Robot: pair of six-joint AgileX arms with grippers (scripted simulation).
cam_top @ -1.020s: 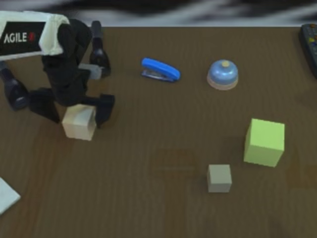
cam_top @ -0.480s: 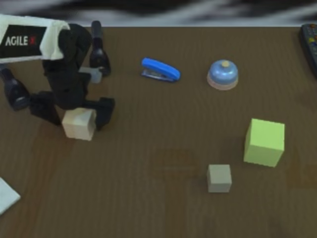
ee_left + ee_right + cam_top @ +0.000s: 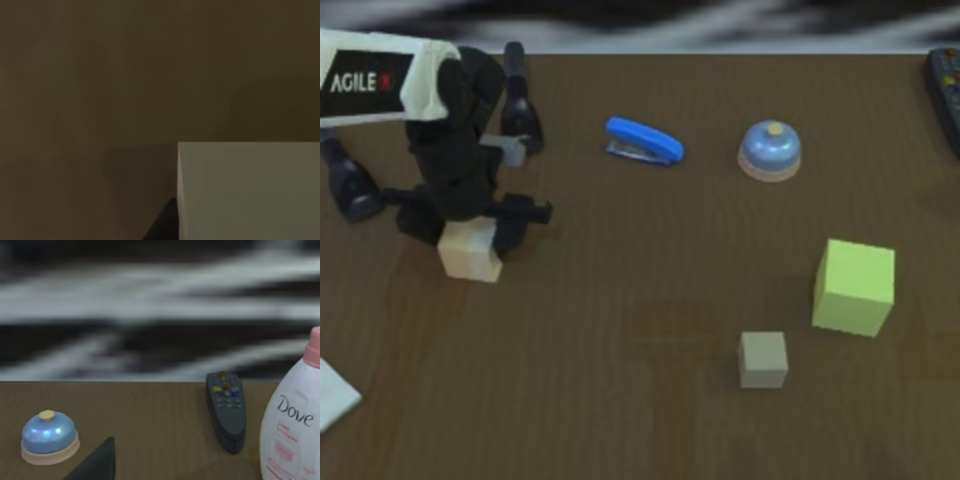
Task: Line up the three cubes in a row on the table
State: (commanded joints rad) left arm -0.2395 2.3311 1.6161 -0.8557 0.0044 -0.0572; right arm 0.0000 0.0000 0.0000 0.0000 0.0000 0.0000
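Cream cube (image 3: pixel 470 251) sits on the table (image 3: pixel 620 400) at far left, clamped between the fingers of the left gripper (image 3: pixel 468 218); its pale face fills a corner of the left wrist view (image 3: pixel 250 192). Grey-olive cube (image 3: pixel 763 359) and lime-green cube (image 3: pixel 854 286) rest well apart from it at right, near each other. Behind: blue stapler (image 3: pixel 643 141), bell (image 3: pixel 769 151), remote (image 3: pixel 226 411), Dove bottle (image 3: pixel 292 427). Right gripper: cannot tell its state.

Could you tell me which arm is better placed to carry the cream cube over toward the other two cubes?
Left. The left pincer is already down around the cream cube on the table's left side. The right arm is out of the top view, far from that cube. The grey-olive cube and lime-green cube wait at right.
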